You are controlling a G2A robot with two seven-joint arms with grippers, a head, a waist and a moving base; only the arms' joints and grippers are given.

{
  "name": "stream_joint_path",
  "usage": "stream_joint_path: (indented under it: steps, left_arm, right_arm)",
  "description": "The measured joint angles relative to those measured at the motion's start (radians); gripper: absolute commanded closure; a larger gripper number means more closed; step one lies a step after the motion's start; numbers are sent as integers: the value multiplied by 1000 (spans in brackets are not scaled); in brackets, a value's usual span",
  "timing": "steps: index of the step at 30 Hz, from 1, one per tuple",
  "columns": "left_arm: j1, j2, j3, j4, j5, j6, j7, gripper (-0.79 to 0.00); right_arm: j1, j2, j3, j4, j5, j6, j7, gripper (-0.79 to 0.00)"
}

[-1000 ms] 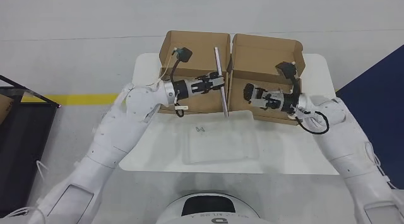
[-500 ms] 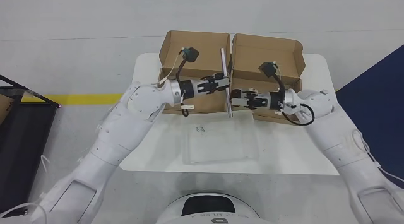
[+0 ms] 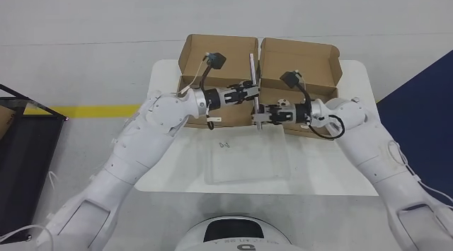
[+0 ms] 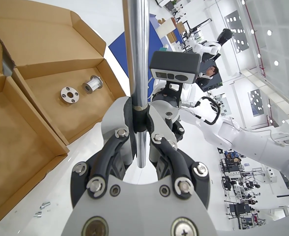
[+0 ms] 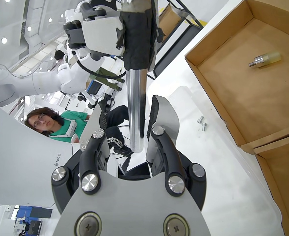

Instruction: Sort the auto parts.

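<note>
Two cardboard boxes [image 3: 218, 51] [image 3: 297, 56], one steel rod [image 3: 252, 71], two loose screws [image 4: 44, 205] [image 4: 38, 213], one flange [image 4: 69, 95], one pulley [image 4: 92, 85], one standoff [image 5: 265, 60]

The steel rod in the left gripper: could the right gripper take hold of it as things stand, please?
Probably yes: the right gripper is open, with the steel rod passing freely between its fingers, just beyond where the left gripper clamps it.

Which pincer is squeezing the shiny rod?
The left pincer: it clamps the rod. The right pincer stands open around the rod's end.
</note>
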Motion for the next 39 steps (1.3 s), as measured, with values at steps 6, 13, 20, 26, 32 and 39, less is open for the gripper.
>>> stream_joint_path:
  steps: [6, 13, 20, 26, 32, 39]
  left_arm:
    - [-2, -2, 1, 6, 0, -4, 1, 0]
    - [3, -1, -6, 9, 0, -9, -2, 0]
    - [10, -1, -9, 6, -2, -12, -10, -785]
    - [18, 2, -20, -5, -9, -19, -22, -785]
    - [25, 4, -27, -17, -13, -25, -22, -785]
    - [37, 9, -51, -19, -21, -35, -17, -785]
  right_arm:
    - [9, -1, -9, 8, 5, 3, 3, 0]
    - [14, -2, -13, 16, 4, 1, 1, 0]
    - [9, 3, -9, 12, 3, -4, -3, 0]
    - [-4, 14, 5, 0, 17, -7, -7, 0]
    - [-9, 27, 2, -19, 53, 7, 7, 0]
    - [-27, 64, 36, 11, 56, 3, 4, 0]
